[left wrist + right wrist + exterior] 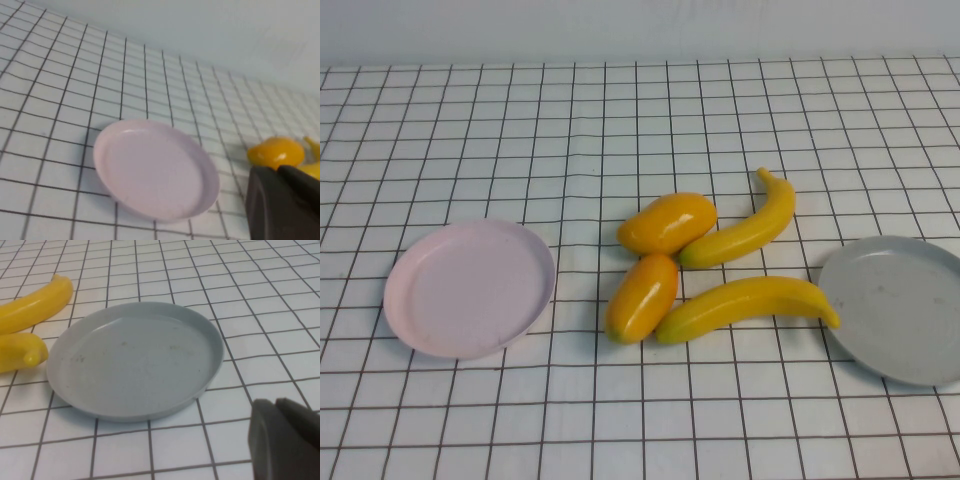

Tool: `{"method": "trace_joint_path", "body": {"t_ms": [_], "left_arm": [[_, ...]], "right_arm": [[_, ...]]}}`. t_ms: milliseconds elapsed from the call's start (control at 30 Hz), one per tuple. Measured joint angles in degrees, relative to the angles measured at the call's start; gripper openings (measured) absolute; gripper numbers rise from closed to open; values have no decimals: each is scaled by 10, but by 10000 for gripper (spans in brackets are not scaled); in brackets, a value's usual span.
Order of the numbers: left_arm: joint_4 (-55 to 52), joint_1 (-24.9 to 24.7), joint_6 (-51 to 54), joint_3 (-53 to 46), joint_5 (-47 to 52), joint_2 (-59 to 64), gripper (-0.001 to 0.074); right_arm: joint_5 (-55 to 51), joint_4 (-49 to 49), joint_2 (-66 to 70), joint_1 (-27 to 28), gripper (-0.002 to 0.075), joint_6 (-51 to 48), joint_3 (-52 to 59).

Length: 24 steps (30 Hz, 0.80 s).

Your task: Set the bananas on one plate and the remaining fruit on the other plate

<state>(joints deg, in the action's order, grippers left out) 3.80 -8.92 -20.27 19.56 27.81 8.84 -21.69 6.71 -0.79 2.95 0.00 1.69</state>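
Nothing is sitting on either plate yet, so the sorting is only beginning. The round pale pink plate (470, 289) is lying toward the left edge of the checked white bench (640, 110), and the round light grey plate (903, 306) is lying at the right edge. Between them, two long curved yellow bananas (748, 305) and two plump orange-yellow oval fruits (642, 296) are clustering near the middle, touching one another.

The left gripper (282, 202) is hanging near the pink plate, the right gripper (285, 437) beside the grey one; both claws are closed and empty.

A good first grasp is probably taking the nearer banana across its middle, lifting straight up to avoid rolling the oval fruit it is touching.
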Motion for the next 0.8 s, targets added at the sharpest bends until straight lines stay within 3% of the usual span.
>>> {"method": "trace_joint_path", "body": {"t_ms": [200, 367, 467, 600, 633, 733, 800], "left_arm": [[32, 0, 214, 218, 201, 189, -5], [43, -3, 329, 297, 283, 334, 24], [43, -43, 392, 312, 282, 415, 180], [25, -156, 391, 323, 224, 514, 529], [24, -184, 382, 329, 205, 542, 587], [24, -244, 359, 357, 163, 625, 661], [24, -265, 354, 385, 149, 684, 668]], "right_arm": [[0, 0, 0, 0, -17, 0, 0], [0, 0, 0, 0, -17, 0, 0], [0, 0, 0, 0, -17, 0, 0], [0, 0, 0, 0, -17, 0, 0], [0, 0, 0, 0, -16, 0, 0], [0, 0, 0, 0, -17, 0, 0], [0, 0, 0, 0, -17, 0, 0]]}}
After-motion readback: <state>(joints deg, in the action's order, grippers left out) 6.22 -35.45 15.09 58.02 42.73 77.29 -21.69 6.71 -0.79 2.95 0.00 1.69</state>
